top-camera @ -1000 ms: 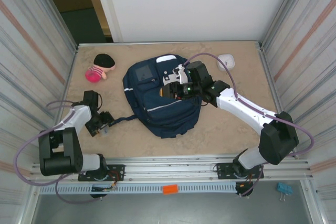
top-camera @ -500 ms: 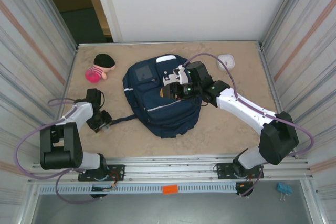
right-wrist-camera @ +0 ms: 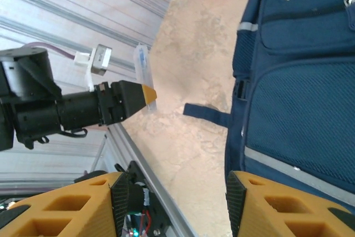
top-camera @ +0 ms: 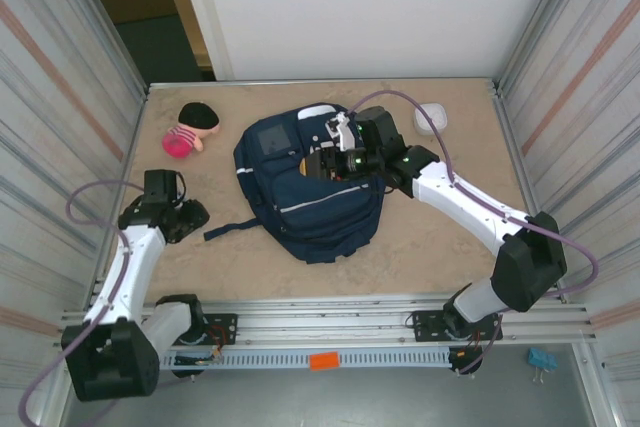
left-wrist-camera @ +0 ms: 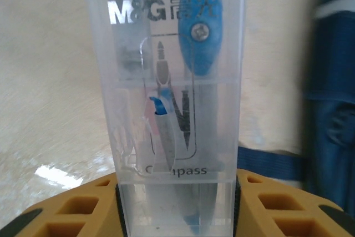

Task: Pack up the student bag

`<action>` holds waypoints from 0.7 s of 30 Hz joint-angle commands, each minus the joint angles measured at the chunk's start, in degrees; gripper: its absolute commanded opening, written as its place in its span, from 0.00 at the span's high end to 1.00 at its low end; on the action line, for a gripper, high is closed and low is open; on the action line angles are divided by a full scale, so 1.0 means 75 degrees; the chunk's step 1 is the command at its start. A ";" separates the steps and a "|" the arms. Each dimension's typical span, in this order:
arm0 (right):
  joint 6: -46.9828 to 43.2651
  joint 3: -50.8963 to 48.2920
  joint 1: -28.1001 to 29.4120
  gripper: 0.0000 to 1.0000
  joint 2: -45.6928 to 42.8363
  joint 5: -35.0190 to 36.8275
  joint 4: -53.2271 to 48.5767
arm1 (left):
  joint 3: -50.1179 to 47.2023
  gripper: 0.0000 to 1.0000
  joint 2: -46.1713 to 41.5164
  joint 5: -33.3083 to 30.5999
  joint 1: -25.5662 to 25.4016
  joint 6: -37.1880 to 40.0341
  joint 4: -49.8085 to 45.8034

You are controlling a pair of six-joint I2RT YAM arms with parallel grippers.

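Observation:
The student bag (top-camera: 305, 192) lies flat mid-table, navy with white stripes and a white patch on its pocket; its blue side also appears in the left wrist view (left-wrist-camera: 333, 81) and the right wrist view (right-wrist-camera: 299, 81). My left gripper (top-camera: 188, 217) hangs left of the bag, shut on a clear plastic compass box (left-wrist-camera: 175, 81) that holds a blue compass. The box stands upright between the yellow fingers (left-wrist-camera: 277, 203) of the left gripper (left-wrist-camera: 177, 206). The right wrist view catches that box (right-wrist-camera: 141, 62) sideways. My right gripper (top-camera: 325, 162) hovers over the bag's upper part, open and holding nothing (right-wrist-camera: 176, 203).
A pink doll with a black cap (top-camera: 192, 127) lies at the back left. A small white container (top-camera: 430, 115) sits at the back right. A loose bag strap (top-camera: 230, 229) trails toward the left arm. Metal walls close in both sides; a rail runs along the near edge.
My left arm has lifted the compass box off the table. My right gripper has shifted slightly farther back over the bag.

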 commanded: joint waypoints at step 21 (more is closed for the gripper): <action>0.0419 0.0567 0.1065 0.48 0.0294 0.0596 0.0260 | 0.0994 0.75 0.0427 0.4253 -0.2829 0.5979 0.2936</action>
